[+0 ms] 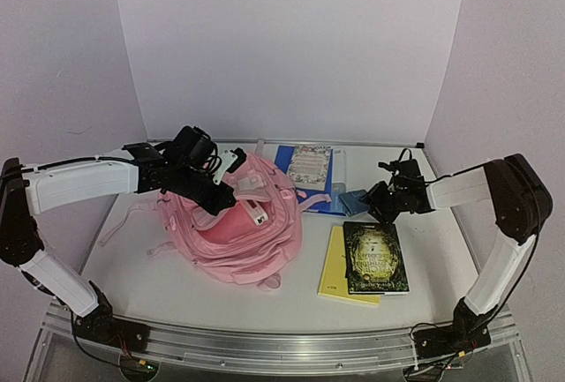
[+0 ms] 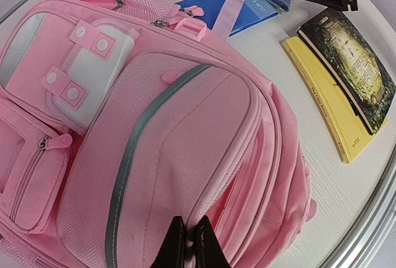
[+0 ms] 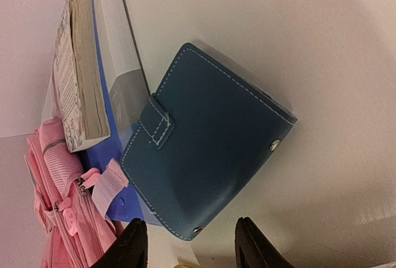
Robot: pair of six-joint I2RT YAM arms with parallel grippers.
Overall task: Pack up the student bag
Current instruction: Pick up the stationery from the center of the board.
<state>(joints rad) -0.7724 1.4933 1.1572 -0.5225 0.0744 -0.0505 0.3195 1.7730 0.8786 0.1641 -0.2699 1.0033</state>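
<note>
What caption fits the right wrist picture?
Open right end effector poised at a blue wallet, beside the pink bag and a book.

Blue wallet (image 3: pixel 210 144) — dark book (image 1: pixel 375 258) on yellow book (image 1: pixel 334 269).

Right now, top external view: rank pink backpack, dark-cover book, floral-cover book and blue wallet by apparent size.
1. pink backpack, clearly largest
2. dark-cover book
3. floral-cover book; it lies farther from the camera, so 2 versus 3 is unsure
4. blue wallet, smallest
</note>
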